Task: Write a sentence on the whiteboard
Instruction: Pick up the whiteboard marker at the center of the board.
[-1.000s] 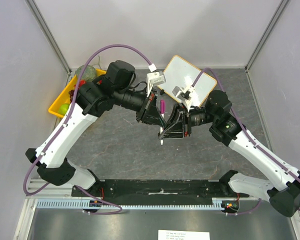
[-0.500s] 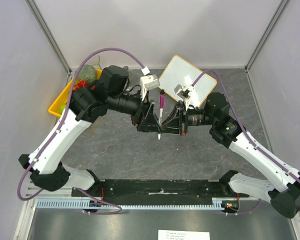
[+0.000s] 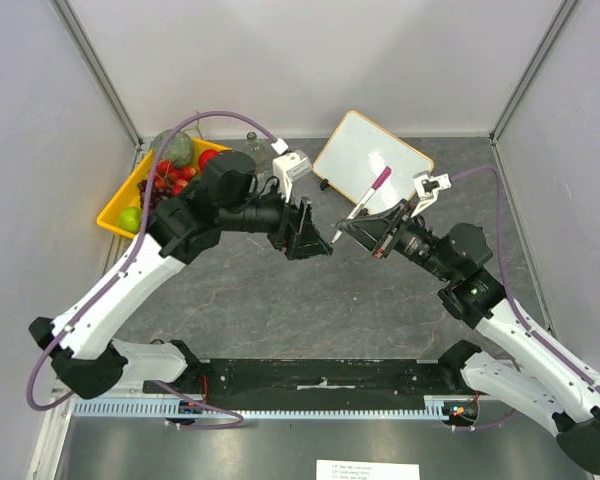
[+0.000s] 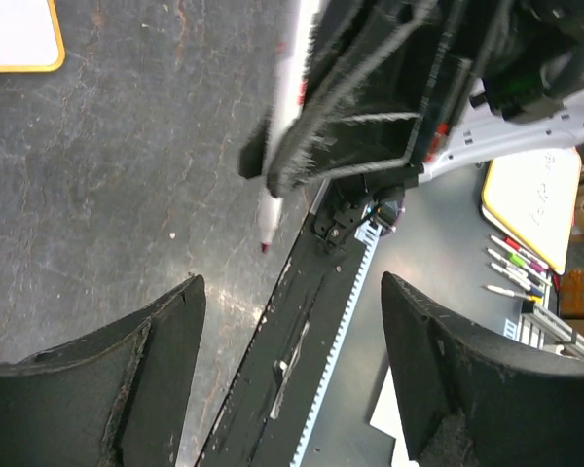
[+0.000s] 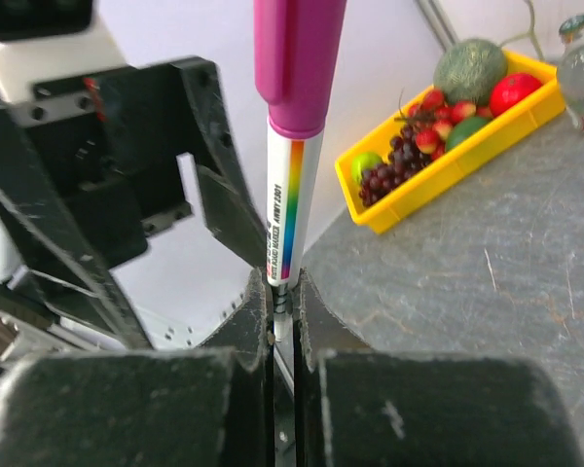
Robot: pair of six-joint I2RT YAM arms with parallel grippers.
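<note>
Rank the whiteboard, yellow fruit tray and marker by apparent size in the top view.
1. whiteboard and yellow tray: they look alike; the left arm hides part of the tray, so I won't rank them.
2. marker: clearly smallest.

Robotics lab test cell is indicated: grey worktop (image 3: pixel 260 300) enclosed by white panels (image 3: pixel 310 60) on aluminium posts (image 3: pixel 100 70); black mounting rail (image 3: pixel 320 372) and slotted cable duct (image 3: pixel 280 408) fixed along near edge.
</note>
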